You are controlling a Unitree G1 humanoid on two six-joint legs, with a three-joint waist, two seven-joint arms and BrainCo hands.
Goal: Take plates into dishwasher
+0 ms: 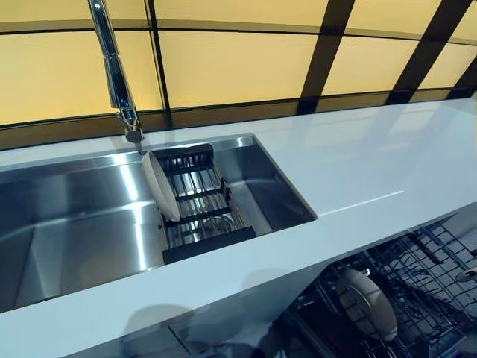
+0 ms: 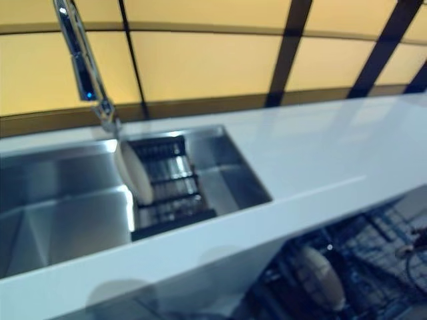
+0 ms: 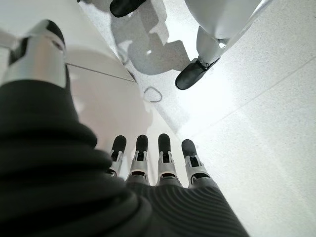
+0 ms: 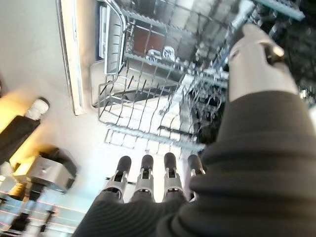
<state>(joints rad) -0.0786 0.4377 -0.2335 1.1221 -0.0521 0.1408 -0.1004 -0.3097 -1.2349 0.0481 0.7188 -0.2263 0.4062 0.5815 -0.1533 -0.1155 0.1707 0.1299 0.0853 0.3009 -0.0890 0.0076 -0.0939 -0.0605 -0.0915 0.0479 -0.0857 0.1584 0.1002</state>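
A chrome faucet (image 1: 113, 71) rises behind the stainless steel sink (image 1: 67, 231). A white countertop (image 1: 373, 171) runs alongside, backed by amber wall panels (image 1: 231, 63) in dark framing.

We are seeing one white plate (image 1: 160, 186) standing on edge in the black drying rack (image 1: 200, 205) inside the steel sink (image 1: 67, 224), under the faucet (image 1: 113, 71). Another plate (image 1: 367, 302) is standing in the dishwasher rack (image 1: 417, 287) below the white counter (image 1: 358, 171).
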